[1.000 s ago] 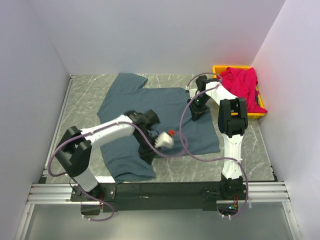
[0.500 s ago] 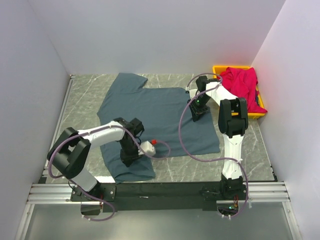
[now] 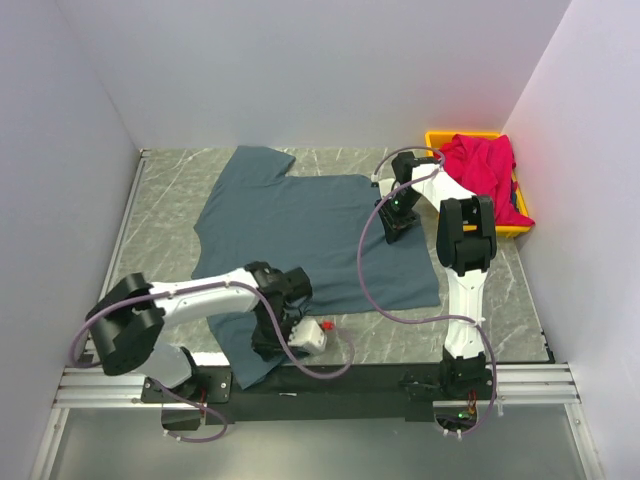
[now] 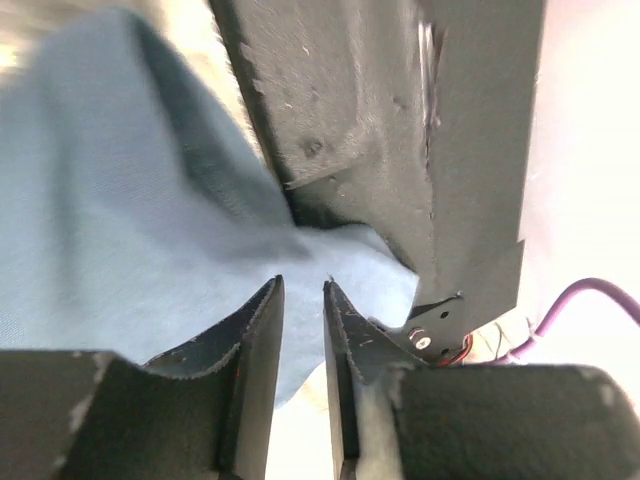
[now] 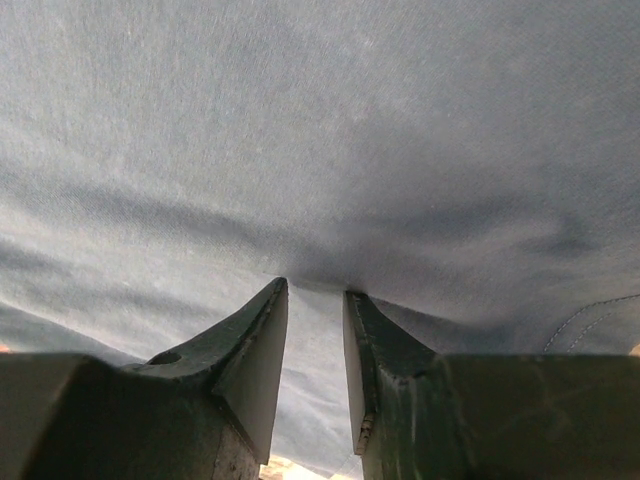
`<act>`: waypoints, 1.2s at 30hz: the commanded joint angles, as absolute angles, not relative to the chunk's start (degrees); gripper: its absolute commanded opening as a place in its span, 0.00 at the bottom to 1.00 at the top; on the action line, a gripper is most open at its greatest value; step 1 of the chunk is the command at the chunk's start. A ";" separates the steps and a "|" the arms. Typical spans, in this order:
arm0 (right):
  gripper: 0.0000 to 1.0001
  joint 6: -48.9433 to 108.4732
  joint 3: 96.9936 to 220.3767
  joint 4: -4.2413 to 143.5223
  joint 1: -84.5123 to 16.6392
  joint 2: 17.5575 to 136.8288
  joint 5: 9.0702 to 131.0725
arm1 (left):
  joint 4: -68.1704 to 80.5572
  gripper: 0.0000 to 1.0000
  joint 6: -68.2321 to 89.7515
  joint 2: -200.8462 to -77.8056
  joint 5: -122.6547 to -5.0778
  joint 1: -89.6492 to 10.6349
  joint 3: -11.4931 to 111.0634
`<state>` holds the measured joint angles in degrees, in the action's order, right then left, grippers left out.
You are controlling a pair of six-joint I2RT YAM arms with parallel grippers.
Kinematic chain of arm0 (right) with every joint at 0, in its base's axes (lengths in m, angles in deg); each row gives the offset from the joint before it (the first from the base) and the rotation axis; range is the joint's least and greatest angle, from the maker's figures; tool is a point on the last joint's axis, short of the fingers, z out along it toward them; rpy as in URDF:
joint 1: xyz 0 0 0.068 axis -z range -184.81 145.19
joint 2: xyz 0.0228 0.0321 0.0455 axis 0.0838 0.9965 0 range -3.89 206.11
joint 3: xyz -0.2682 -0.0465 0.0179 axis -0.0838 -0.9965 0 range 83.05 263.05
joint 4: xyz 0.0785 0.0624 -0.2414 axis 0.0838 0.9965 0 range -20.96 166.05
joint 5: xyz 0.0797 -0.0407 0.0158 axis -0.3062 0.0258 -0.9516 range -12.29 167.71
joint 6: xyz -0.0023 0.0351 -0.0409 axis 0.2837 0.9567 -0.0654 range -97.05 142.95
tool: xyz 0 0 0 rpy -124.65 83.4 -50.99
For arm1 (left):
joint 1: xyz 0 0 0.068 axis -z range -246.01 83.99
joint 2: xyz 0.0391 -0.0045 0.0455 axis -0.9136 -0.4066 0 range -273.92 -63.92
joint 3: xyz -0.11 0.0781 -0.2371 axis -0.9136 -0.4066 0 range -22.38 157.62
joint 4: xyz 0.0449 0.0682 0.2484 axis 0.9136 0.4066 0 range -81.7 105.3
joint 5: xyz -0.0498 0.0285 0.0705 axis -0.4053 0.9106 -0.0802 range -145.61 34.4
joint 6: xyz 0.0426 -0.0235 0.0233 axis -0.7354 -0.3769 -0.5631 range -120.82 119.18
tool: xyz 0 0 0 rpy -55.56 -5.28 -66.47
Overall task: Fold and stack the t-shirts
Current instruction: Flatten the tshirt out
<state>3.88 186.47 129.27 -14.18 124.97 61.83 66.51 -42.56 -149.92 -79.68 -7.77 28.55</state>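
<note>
The grey shirt lies spread across the table, so we judge it is the one being folded; the red shirt waits heaped in the bin at the far right. Our left gripper has its fingers nearly together over the shirt's near left corner, and cloth lies loose beneath them by the table's front edge, a spot suited to gripping that corner. Our right gripper has its fingers apart over the shirt's right side, probably to lift it in step
</note>
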 commanded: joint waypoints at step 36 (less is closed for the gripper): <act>0.41 3.61 205.13 131.27 -14.83 133.23 73.50 | 53.91 0.43 -26.13 -177.66 -79.68 -78.22 60.75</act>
<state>3.18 202.01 131.70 -14.81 133.23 71.43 55.39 -25.86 -178.35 -79.81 -77.47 58.45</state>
